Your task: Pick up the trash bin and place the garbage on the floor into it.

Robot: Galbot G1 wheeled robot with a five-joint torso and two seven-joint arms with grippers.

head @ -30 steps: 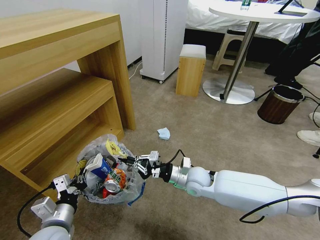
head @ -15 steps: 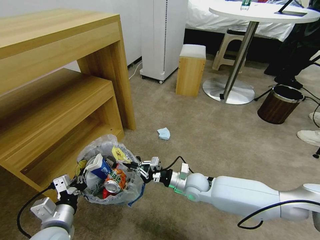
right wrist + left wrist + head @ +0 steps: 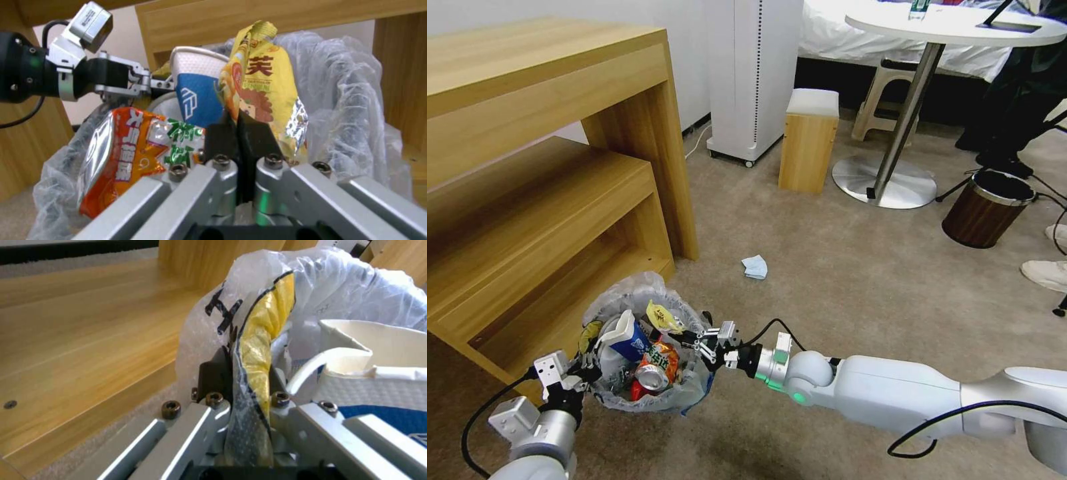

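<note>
While clamped on bag rim of trash bin (image 3: 644,393) beside wooden shelf unit (image 3: 547,220), left gripper (image 3: 582,373) opposite right gripper (image 3: 694,337), pinching yellow wrapper (image 3: 260,86) w/ pads closed per left wrist cam.

Trash bin (image 3: 647,393) body hidden under its crinkly bag; contents below the top layer hidden. Left gripper (image 3: 245,386) pads mostly covered by bag plastic and a yellow wrapper (image 3: 262,336). White slipper (image 3: 1047,273) cut off at right frame edge. Blue crumpled paper (image 3: 754,267) too small to identify.
</note>
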